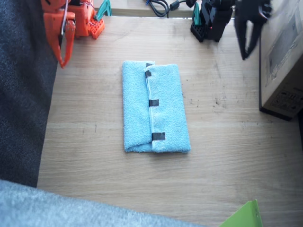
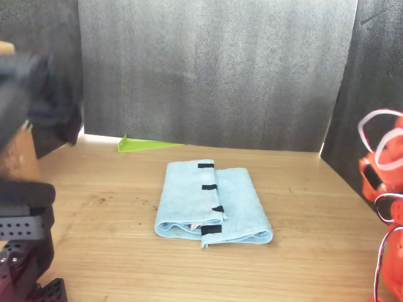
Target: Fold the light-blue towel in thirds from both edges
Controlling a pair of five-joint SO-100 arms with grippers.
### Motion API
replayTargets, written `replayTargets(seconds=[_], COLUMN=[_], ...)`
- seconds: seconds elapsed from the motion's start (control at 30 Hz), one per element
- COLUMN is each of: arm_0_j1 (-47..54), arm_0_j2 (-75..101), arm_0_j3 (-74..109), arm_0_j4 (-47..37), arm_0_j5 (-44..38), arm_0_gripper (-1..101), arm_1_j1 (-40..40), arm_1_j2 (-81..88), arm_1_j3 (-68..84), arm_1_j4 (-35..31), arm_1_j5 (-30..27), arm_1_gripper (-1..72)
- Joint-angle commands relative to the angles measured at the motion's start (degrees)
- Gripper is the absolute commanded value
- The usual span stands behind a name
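Right gripper [image 1: 65, 49], orange, hangs above the surface's [image 1: 227, 142] far corner, up-left of the light-blue towel [image 1: 155, 109] in the fixed view; its fingers [image 1: 65, 42] point down and seem nearly together w/ nothing between them, though how far they part can't be told for sure. Left gripper [image 1: 250, 40], black, hangs on the towel's other side, well apart from it, beside the cardboard box [image 1: 283, 61]; its two dark fingers [image 1: 242, 40] converge, tips nearly together, holding nothing. Neither gripper touches the towel. Orange right arm [image 1: 71, 19] base sits at the far edge, up-left of the towel; black left arm [image 1: 215, 19] base at the far edge up-right of it, w/ dark cables [image 1: 158, 5] between the two bases. In the front view the left arm is a blurred dark mass and the right arm shows orange w/ white wire loops [image 2: 378, 135]. Towel lies flat about mid-surface, folded lengthwise into a narrow rectangle: one flap lies over the other, its edge [image 1: 151, 104] running down the middle. Black tape strips [image 1: 158, 136] sit along that edge, w/ one more peeking at the far end. Front view shows layered folds at the towel's near end. Lime-green sheet corner [image 1: 244, 215] lies near the surface's rim, well apart from the towel; dark grey backdrop [image 2: 214, 69] stands behind it.
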Motion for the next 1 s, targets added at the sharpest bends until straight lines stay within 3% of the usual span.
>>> replayTargets(seconds=[0.0, 0.13, 0.53, 0.97], arm_0_j1=[4.13, 2.2, 0.09, -1.93], arm_0_j2=[14.77, 22.24, 22.15, 22.06], arm_0_j3=[8.35, 16.35, 19.07, 19.16], arm_0_j4=[0.7, 2.02, -0.26, -0.18], arm_0_j5=[0.0, -0.53, -6.86, -5.36], arm_0_gripper=[0, 0, 4, 0], arm_1_j1=[-0.09, -0.09, 0.44, -1.41], arm_1_j2=[15.73, 16.08, 16.08, 16.0], arm_1_j3=[3.34, 3.69, 3.96, 4.04], arm_1_j4=[4.48, 3.96, 1.85, 1.85], arm_1_j5=[1.41, 3.43, 13.01, 15.12], arm_1_gripper=[1.6, 1.3, 3.5, 0.0])
